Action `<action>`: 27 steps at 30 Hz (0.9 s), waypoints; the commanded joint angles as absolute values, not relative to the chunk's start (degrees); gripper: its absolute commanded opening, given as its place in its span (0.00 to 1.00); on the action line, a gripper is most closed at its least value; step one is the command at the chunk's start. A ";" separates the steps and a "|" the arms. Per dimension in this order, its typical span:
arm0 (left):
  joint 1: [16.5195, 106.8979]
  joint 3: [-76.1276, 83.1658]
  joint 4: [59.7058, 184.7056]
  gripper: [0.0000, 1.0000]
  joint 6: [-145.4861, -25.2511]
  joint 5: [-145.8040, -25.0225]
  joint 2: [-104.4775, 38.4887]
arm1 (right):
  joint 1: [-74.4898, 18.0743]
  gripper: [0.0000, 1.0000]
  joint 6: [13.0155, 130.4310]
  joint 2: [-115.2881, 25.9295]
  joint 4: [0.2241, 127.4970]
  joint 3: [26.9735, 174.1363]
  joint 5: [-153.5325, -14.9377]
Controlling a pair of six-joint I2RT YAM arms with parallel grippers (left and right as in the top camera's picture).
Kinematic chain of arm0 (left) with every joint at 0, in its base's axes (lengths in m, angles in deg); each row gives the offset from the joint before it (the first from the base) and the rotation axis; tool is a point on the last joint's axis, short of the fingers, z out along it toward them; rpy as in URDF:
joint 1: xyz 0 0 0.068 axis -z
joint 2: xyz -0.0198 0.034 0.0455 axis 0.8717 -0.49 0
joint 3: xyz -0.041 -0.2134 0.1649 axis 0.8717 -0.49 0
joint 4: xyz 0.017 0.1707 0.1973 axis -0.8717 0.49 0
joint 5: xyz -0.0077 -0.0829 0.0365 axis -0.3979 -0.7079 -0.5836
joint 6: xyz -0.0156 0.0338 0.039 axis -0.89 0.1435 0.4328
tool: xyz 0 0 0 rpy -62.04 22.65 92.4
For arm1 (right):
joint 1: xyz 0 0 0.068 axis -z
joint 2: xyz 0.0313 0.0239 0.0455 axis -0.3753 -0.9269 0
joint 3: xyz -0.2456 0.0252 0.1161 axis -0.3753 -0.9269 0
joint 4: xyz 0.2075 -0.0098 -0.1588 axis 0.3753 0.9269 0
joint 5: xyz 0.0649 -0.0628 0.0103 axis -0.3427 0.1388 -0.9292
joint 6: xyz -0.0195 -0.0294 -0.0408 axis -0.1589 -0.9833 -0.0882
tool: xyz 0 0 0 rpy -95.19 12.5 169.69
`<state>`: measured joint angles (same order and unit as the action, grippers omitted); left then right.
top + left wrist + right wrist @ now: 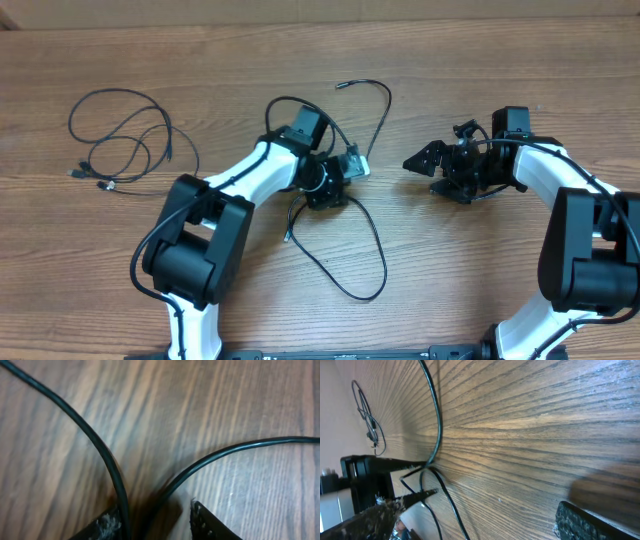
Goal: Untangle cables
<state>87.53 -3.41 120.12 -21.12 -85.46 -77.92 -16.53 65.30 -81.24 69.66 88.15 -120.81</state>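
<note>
A long black cable lies across the table's middle. It runs from a silver-tipped plug, down past my left gripper, into a wide loop near the front. In the left wrist view two strands of this cable meet between my left gripper's fingers. They lie close to the left finger, with a gap to the right finger. A second bundle of cables lies coiled at the far left. My right gripper stands wide open, to the right of the middle cable and touching nothing.
The wooden table ends at a far edge along the top of the overhead view. The left arm's white links stretch from the front left to the middle. The right arm curves in from the front right.
</note>
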 commanded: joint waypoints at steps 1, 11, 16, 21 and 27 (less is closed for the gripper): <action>88.89 -4.00 120.16 0.43 -18.78 -85.54 -78.25 | -16.55 1.00 64.79 -81.39 69.58 87.43 -120.57; 91.79 -4.00 120.14 0.45 -15.20 -84.82 -78.25 | -16.55 1.00 64.79 -81.39 69.64 87.43 -120.16; 92.52 -4.00 120.21 0.45 -14.80 -84.36 -78.25 | -16.55 1.00 64.79 -81.39 69.55 87.41 -119.09; 93.17 -4.00 120.21 0.44 -14.80 -84.34 -78.36 | -16.55 1.00 64.79 -81.39 69.45 87.43 -117.10; 94.24 -4.15 120.99 0.42 -14.85 -84.45 -78.84 | -13.25 1.00 67.70 -81.39 68.61 87.43 -115.68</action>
